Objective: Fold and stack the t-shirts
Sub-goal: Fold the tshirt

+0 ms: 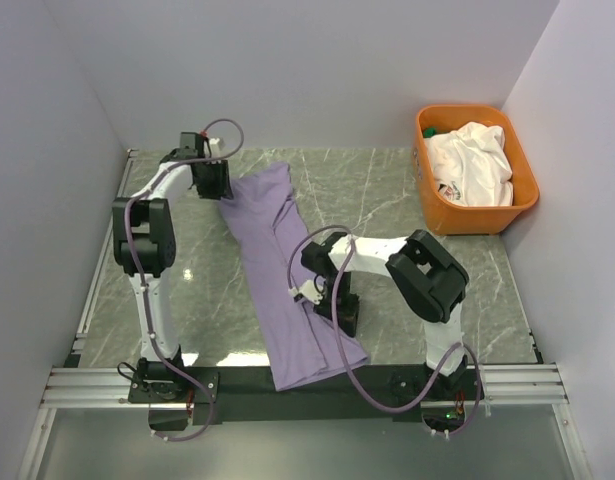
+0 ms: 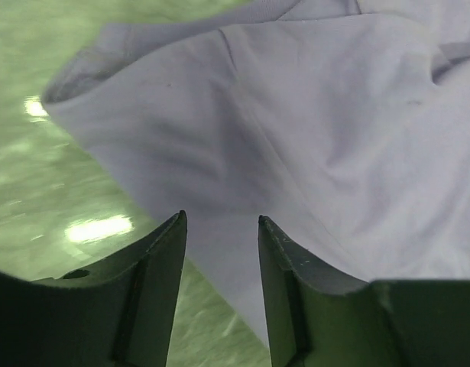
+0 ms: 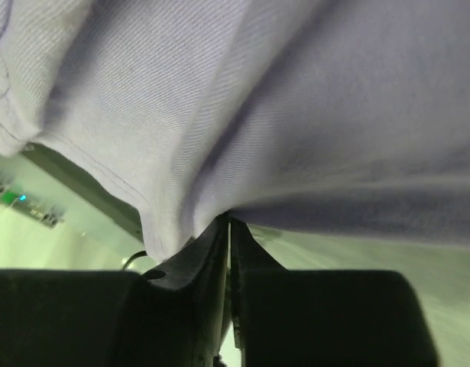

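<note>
The lavender t-shirt lies as a long strip on the marble table, running from the far left toward the near edge. At its far corner my left gripper is open. In the left wrist view this gripper has the lavender t-shirt's edge just beyond its fingertips. By the strip's near right edge, my right gripper is low on the table. The right wrist view shows that gripper shut on a pinch of the lavender cloth, which bunches at the tips. The white t-shirt lies crumpled in the tub.
The orange plastic tub stands at the far right corner against the wall. White walls close in the table on the left, back and right. A metal rail with both arm bases runs along the near edge.
</note>
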